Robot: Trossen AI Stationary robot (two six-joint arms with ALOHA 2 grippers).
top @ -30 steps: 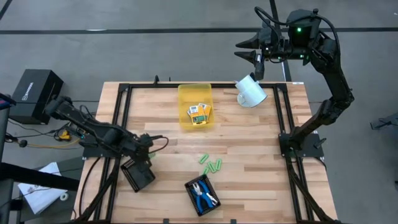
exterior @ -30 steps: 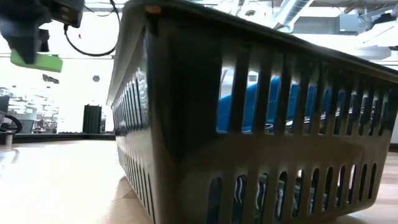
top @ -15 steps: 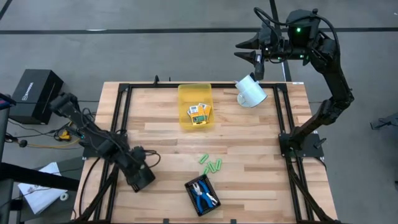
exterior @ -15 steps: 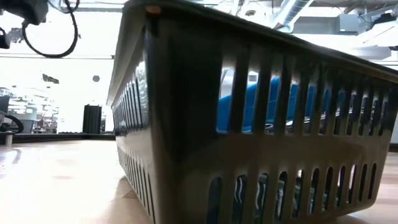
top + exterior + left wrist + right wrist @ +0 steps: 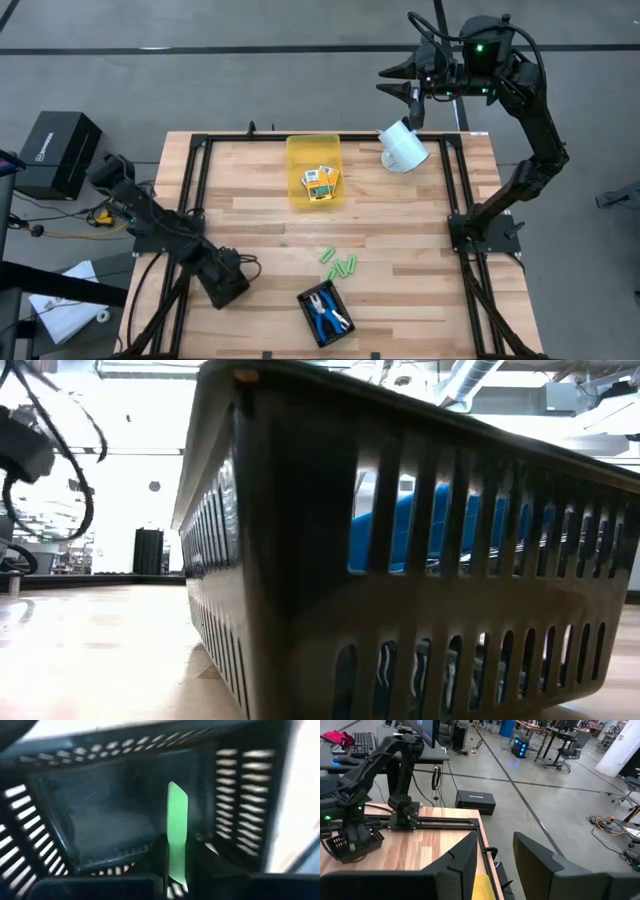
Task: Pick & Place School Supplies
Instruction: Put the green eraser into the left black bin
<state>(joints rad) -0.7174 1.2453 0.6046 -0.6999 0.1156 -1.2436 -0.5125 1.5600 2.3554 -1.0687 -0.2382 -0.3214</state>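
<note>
**Ana:** So where is the left gripper [image 5: 222,281] at this moment?

**Ben:** Down over the black tray [image 5: 226,283] near the tabletop's front left corner. The left wrist view looks straight into that tray [image 5: 100,815], slotted walls all around, and a light-green stick [image 5: 177,837] stands pinched between the dark fingers [image 5: 161,855], its free end pointing at the tray floor. So that gripper is clenched on the stick.

**Ana:** And the other green pieces?

**Ben:** A small cluster of green sticks [image 5: 340,264] lies loose on the bare wood, right of the tabletop's centre and toward the front edge. Just in front of them sits a second black tray [image 5: 325,311], turned at an angle, with the blue-handled pliers [image 5: 327,308] inside it. The low view is nearly filled by that tray's slotted wall [image 5: 300,560], and blue handles [image 5: 400,530] show through the slots.

**Ana:** The printed boxes?

**Ben:** In the yellow bin [image 5: 313,150], which stands near the back edge, a little left of the middle. The yellow-orange boxes [image 5: 321,182] rest at the bin's front end.

**Ana:** What about the right arm?

**Ben:** It waits raised beyond the back right corner, the right gripper [image 5: 408,92] hanging outside the table edge. Its fingers [image 5: 465,857] stand apart with nothing between them. A white cup [image 5: 403,147] lies tipped on its side near that back right corner.
</note>
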